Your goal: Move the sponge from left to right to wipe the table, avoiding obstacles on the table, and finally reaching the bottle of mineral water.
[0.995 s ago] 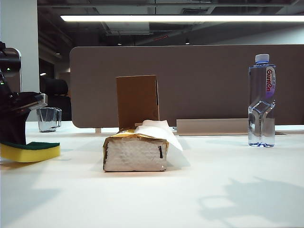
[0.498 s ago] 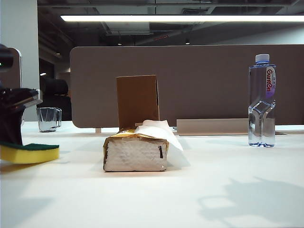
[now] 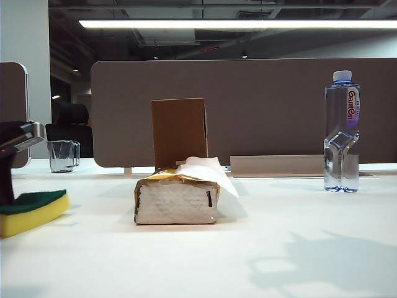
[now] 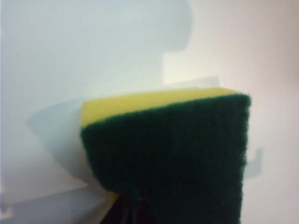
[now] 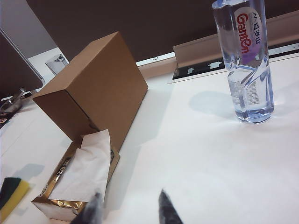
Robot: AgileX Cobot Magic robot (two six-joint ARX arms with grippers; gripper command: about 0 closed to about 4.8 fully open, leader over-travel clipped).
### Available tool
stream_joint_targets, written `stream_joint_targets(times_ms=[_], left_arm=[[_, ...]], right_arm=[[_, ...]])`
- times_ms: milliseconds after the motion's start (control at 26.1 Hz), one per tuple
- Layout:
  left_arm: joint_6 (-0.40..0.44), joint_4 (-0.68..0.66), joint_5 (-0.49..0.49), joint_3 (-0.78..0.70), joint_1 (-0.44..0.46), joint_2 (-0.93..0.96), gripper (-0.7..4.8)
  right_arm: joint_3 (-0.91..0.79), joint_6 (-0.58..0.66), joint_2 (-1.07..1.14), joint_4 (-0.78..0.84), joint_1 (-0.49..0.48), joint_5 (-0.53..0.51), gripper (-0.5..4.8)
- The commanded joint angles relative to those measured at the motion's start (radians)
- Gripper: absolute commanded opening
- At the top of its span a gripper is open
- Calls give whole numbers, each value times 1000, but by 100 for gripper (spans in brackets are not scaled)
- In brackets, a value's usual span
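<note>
Sponge [image 3: 30, 213]: yellow foam, dark green top. Tissue pack [image 3: 177, 200]: gold wrap, white sheets. Box [image 3: 179, 131]: plain brown. Bottle [image 3: 342, 130]: clear, pale blue cap, white-purple label, red lettering. Table [image 3: 298, 236]: white. Left gripper [image 3: 7, 186]: black.

I see the left gripper [image 3: 7, 186] has pulled back toward the left edge. The sponge [image 3: 31, 212] it clamps now is turned, near end down on the table [image 3: 205, 254].

Brown partition [image 3: 248, 105], ceiling strip light [image 3: 236, 23] — dim office
</note>
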Motion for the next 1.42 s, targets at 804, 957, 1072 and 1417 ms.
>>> stream_joint_targets(times_ms=[804, 957, 1072, 1417], left_arm=[[-60, -3, 19, -265, -38, -234, -6], [-90, -5, 19, -298, -44, -302, -6], [-131, -3, 18, -319, -73, -346, -6], [-267, 112, -5, -348, -224, -372, -6]], right_arm=[[37, -6, 1, -24, 2, -45, 157], [37, -6, 1, -24, 2, -56, 157], [37, -6, 1, -24, 2, -56, 157], [38, -6, 0, -24, 1, -106, 157]])
